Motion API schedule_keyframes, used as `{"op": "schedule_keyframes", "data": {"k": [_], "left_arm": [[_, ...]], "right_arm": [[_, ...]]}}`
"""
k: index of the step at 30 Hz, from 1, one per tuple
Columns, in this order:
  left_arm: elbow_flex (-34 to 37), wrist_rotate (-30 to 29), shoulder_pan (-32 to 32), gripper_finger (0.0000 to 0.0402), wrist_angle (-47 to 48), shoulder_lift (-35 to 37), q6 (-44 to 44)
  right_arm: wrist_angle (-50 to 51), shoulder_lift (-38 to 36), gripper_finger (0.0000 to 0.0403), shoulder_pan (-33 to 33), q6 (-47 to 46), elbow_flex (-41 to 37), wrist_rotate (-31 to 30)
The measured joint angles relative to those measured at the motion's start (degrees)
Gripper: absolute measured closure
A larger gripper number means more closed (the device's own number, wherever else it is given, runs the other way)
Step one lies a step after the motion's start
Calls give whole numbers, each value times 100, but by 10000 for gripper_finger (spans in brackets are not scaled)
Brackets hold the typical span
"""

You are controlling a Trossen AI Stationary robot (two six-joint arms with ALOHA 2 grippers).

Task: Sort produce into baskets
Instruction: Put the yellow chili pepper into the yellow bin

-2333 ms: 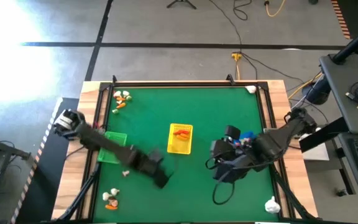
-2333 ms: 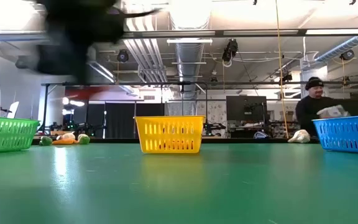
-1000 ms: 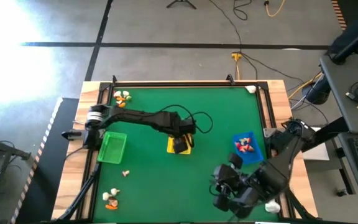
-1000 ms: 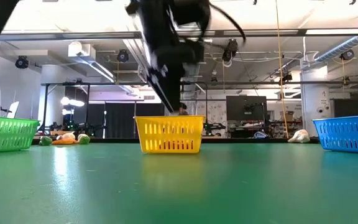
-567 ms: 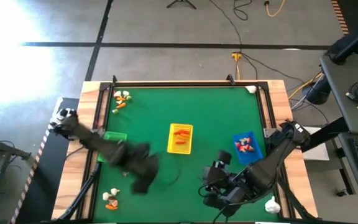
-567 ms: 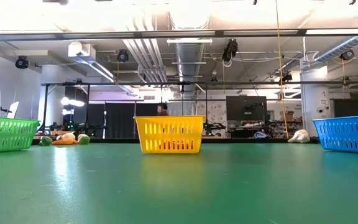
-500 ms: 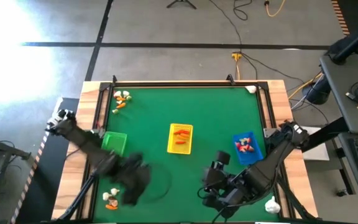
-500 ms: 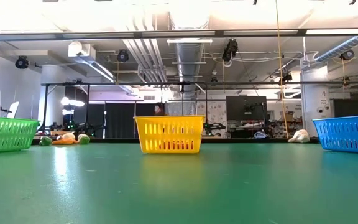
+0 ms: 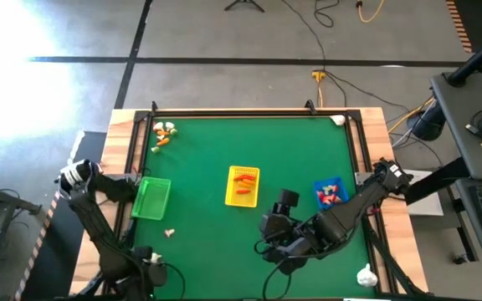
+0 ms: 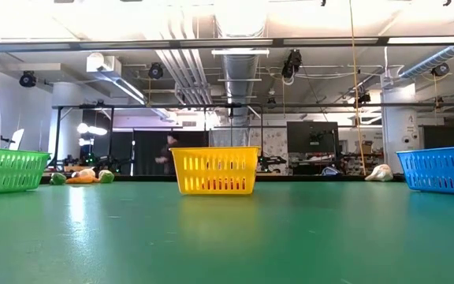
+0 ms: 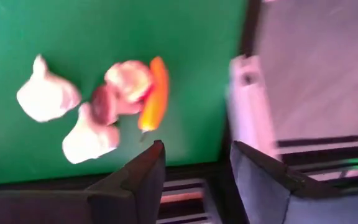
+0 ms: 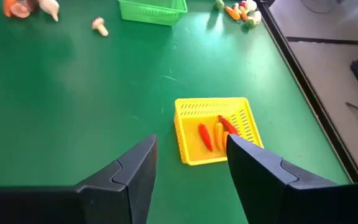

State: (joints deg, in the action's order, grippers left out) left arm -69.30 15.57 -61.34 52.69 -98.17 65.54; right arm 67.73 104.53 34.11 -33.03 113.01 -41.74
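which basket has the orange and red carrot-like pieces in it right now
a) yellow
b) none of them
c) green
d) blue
a: the yellow basket holds the orange and red pieces, seen in the right wrist view, while the green basket looks empty from above.

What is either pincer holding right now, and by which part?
Nothing is held. The left pincer is open over the produce pile at the table's near left corner, and the right pincer is open and empty over bare table to the near right of the yellow basket.
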Motion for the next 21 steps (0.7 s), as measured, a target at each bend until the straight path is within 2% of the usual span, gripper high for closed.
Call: {"op": "schedule_keyframes", "data": {"k": [5, 12, 16, 21], "left_arm": [[401, 452, 203, 247, -20, -246, 335], [547, 554, 317, 255, -145, -469, 378], [549, 845, 310, 255, -420, -597, 493], [548, 806, 289, 255, -695, -877, 603]], "right_arm": [[35, -7, 218, 8, 8, 0, 32], [102, -11, 218, -34, 19, 0, 176], [137, -14, 218, -97, 28, 0, 177], [153, -16, 218, -161, 20, 0, 180]]}}
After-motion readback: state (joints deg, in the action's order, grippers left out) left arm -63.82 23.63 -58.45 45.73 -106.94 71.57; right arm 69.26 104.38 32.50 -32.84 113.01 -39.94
